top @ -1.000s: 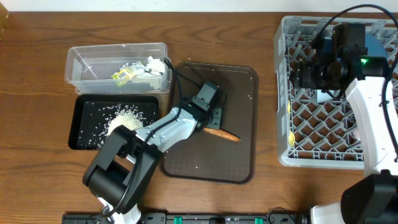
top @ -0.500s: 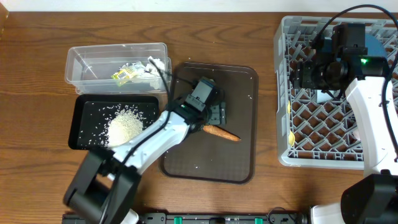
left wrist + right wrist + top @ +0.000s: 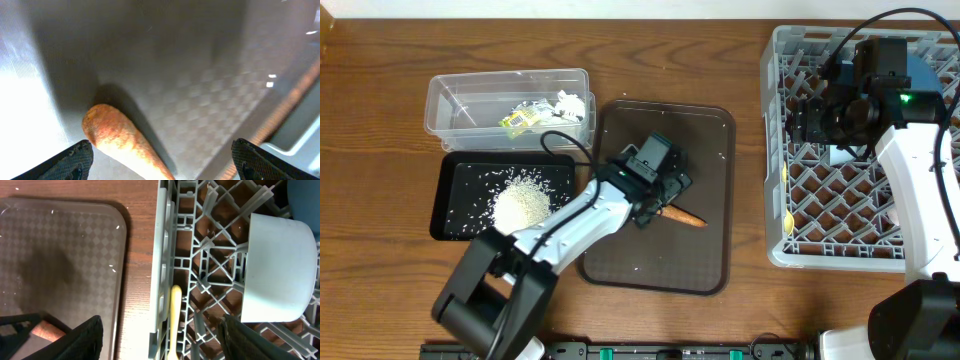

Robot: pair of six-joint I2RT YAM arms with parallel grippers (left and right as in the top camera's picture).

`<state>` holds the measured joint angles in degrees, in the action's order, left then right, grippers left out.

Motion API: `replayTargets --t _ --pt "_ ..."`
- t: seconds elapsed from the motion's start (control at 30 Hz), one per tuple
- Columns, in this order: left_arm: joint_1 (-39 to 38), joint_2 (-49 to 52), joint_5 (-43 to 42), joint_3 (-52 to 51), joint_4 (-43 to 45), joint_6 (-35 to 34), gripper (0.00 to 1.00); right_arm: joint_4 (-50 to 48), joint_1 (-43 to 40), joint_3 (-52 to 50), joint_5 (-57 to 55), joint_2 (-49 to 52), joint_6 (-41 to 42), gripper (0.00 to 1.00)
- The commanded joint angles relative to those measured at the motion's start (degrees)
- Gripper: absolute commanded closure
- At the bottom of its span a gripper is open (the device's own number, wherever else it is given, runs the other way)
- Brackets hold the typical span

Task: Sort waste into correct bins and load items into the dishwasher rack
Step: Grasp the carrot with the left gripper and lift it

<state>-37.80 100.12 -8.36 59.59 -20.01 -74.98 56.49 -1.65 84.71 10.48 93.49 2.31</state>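
Hovering spread-fingered, left hand [image 3: 162, 162] straddles carrot [image 3: 120, 137]; right hand [image 3: 160, 340] gapes over rack [image 3: 162, 255].

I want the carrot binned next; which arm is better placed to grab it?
Left. The left gripper, open, hovers right over the carrot on the brown tray; the right gripper is over the dishwasher rack, well away.

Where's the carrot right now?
In the overhead view, the carrot lies on the brown serving tray, just under the open left gripper, left of the dishwasher rack.
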Motion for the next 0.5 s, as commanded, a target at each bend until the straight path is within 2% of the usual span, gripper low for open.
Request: replayTargets --t 0.0,0.23,0.3,0.47 --pt "-1.6 3.0 0.0 -0.8 -0.5 -4.7 0.1 0.1 -0.3 1.3 -0.1 -1.3 -0.7 0.27" --pt "-2.4 6.8 0.5 -0.8 -0.2 -7.0 0.12 0.1 -0.3 1.3 -0.2 -1.3 -0.7 0.27" --pt "-2.2 7.0 2.6 -0.9 -0.4 -7.0 0.24 0.1 -0.3 1.3 -0.2 -1.3 -0.7 0.27" --pt "-2.3 7.0 5.9 -0.9 -0.3 -6.9 0.38 0.1 -0.3 1.3 -0.2 -1.3 -0.7 0.27"
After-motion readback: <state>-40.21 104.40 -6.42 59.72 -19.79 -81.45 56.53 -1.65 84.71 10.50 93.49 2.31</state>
